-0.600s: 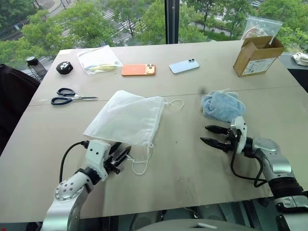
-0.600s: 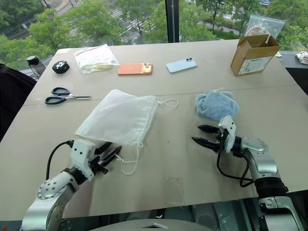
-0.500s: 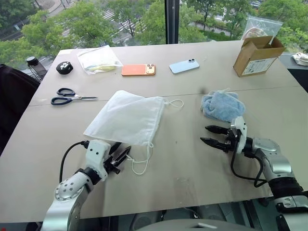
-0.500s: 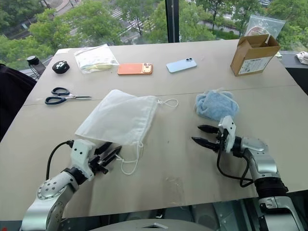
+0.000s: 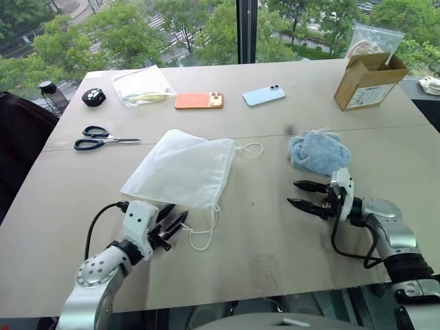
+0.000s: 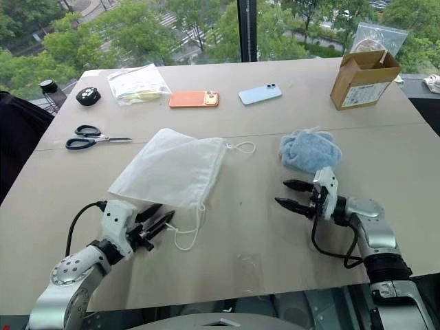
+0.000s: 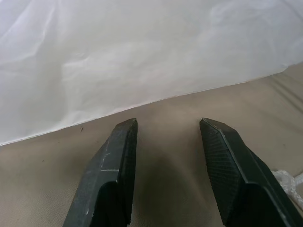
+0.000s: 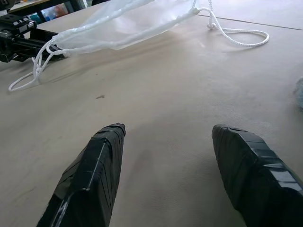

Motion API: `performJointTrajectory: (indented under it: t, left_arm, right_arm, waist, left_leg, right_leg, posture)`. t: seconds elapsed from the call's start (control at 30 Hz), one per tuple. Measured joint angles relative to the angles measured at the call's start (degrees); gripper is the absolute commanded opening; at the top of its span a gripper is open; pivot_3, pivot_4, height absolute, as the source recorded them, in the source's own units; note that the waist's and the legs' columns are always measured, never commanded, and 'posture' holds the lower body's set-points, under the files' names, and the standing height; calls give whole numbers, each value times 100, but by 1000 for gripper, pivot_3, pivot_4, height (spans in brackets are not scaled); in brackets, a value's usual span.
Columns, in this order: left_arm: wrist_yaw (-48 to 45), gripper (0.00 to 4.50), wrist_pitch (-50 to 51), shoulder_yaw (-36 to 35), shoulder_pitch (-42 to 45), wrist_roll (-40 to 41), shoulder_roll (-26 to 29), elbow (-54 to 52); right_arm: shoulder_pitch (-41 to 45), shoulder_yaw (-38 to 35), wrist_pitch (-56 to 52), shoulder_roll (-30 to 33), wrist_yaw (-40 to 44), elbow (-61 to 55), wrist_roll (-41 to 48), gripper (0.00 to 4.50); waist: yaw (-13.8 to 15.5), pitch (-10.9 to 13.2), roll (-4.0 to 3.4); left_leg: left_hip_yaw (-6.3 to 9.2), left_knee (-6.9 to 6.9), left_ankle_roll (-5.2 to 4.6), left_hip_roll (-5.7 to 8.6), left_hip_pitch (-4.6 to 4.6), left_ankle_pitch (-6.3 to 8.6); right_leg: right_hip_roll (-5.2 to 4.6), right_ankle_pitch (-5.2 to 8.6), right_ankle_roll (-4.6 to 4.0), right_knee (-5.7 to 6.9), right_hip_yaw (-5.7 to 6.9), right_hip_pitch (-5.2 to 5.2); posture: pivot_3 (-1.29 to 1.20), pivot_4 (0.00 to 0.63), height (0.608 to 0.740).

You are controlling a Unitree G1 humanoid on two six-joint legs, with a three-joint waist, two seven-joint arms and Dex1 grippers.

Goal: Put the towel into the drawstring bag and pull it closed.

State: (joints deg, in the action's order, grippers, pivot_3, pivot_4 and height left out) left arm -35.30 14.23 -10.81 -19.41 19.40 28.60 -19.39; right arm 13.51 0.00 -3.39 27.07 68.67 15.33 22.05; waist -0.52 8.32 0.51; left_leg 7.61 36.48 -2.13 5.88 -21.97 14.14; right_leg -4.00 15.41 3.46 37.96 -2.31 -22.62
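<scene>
The white drawstring bag (image 5: 182,169) lies flat in the middle of the table, its cord loops (image 5: 203,234) trailing toward me and another loop (image 5: 249,147) at its right corner. The light-blue towel (image 5: 316,150) sits bunched to the right of it. My left gripper (image 5: 174,224) is open just short of the bag's near edge (image 7: 142,101), holding nothing. Near the table's right side my right gripper (image 5: 298,194) is open and empty, a little in front of the towel, pointing left toward the bag (image 8: 128,23).
Black scissors lie on the table's left side, and along the far side lie a clear plastic bag (image 5: 141,86), an orange phone (image 5: 199,101), a blue phone (image 5: 264,95) and a cardboard box (image 5: 368,80). A small black object (image 5: 92,97) sits at the far left corner.
</scene>
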Motion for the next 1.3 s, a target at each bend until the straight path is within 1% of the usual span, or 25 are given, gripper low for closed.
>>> performJointTrajectory:
  t: [0.43,0.53,0.63,0.7,0.8,0.9,0.93,1.0,1.03,1.1,1.13,1.2,1.27,1.3]
  left_arm:
    - [87,2096,200,14,-183,16,-44,-329]
    - [154,2096,378,205,-248,78,-173,-616]
    - [81,2096,561,474,-242,166,-163,-900]
    - [-62,2096,789,593,-109,466,-100,-1219]
    - [-108,2096,1163,632,412,866,51,-1690]
    - [33,2096,1470,707,799,1061,22,-1818]
    - [186,2096,1616,768,1100,1116,-57,-1841]
    - [460,2096,1808,937,1415,1083,-164,-1860]
    - [670,2096,1982,1043,1588,1074,-308,-1856]
    - [884,2096,2181,1228,1806,1163,-586,-1885]
    - [942,2096,2244,1324,1839,1173,-601,-1925]
    - [1197,2096,2424,1531,1936,939,-572,-1949]
    - [1609,2096,2451,1802,2087,357,-540,-1805]
    - [1711,2096,2460,1842,2123,252,-576,-1760]
  right_arm:
    - [-46,1,-97,13,-17,-95,22,3152]
    - [-80,-2,-128,27,-17,-147,33,3152]
    - [-166,-3,-167,-19,42,-276,149,3152]
    - [-208,6,-211,-82,117,-421,298,3152]
    - [-164,-9,-289,-91,210,-633,529,3152]
    - [-163,-55,-334,-94,220,-670,619,3152]
    - [-149,-63,-370,-105,213,-694,651,3152]
    - [-138,-67,-393,-122,205,-790,690,3152]
    - [-152,-83,-395,-116,186,-805,698,3152]
    - [-174,-81,-399,-121,132,-857,699,3152]
    - [-188,-82,-399,-121,101,-899,701,3152]
    - [-243,-96,-404,-116,55,-993,705,3152]
    - [-311,-101,-408,-99,39,-1036,715,3152]
    - [-317,-100,-411,-99,38,-1036,716,3152]
  waist:
    - [4,0,0]
    - [10,1,1]
    - [20,2,1]
    - [17,6,-2]
    - [18,7,-2]
    - [17,8,-2]
    - [22,8,-2]
    - [19,8,-1]
    - [16,8,-1]
    - [17,11,5]
    - [3,11,5]
    - [-8,11,4]
    - [10,11,4]
    - [15,11,4]
  left_leg:
    - [-1,-4,-1,-1,0,0]
    - [1,-4,-1,-1,-1,0]
    - [3,-4,-1,-1,-4,0]
    - [2,-4,-1,-1,-6,0]
    - [2,-4,-1,-1,-3,0]
    - [2,-4,0,-1,-5,0]
    - [3,-3,1,-1,-5,-1]
    - [2,-3,15,-1,-4,-9]
    - [1,-3,15,-1,-5,-9]
    - [1,-2,16,-1,-8,-10]
    - [1,-2,16,-1,-7,-10]
    - [1,-4,20,-3,-6,-12]
    - [1,-4,17,-3,-5,-11]
    - [1,-3,16,-2,-4,-10]
  right_leg:
    - [0,0,0,-3,-1,0]
    - [0,0,0,-3,1,0]
    - [0,0,0,-2,3,0]
    - [0,0,0,-2,2,0]
    - [1,0,0,-1,2,1]
    - [1,0,0,-2,3,-1]
    - [2,0,0,-1,6,0]
    - [3,0,1,-1,4,0]
    - [3,0,1,-2,2,0]
    - [3,-1,1,-2,3,-1]
    - [4,0,1,-2,1,-1]
    - [8,0,1,0,0,-3]
    - [8,0,1,1,1,-2]
    - [8,-1,1,1,1,0]
  posture:
    - [0,150,734]
    - [0,150,734]
    - [0,150,734]
    - [0,150,734]
    - [0,150,734]
    - [0,150,734]
    - [0,150,734]
    - [0,150,734]
    - [0,150,734]
    - [0,150,734]
    - [0,150,734]
    - [0,150,734]
    - [0,150,734]
    - [0,150,734]
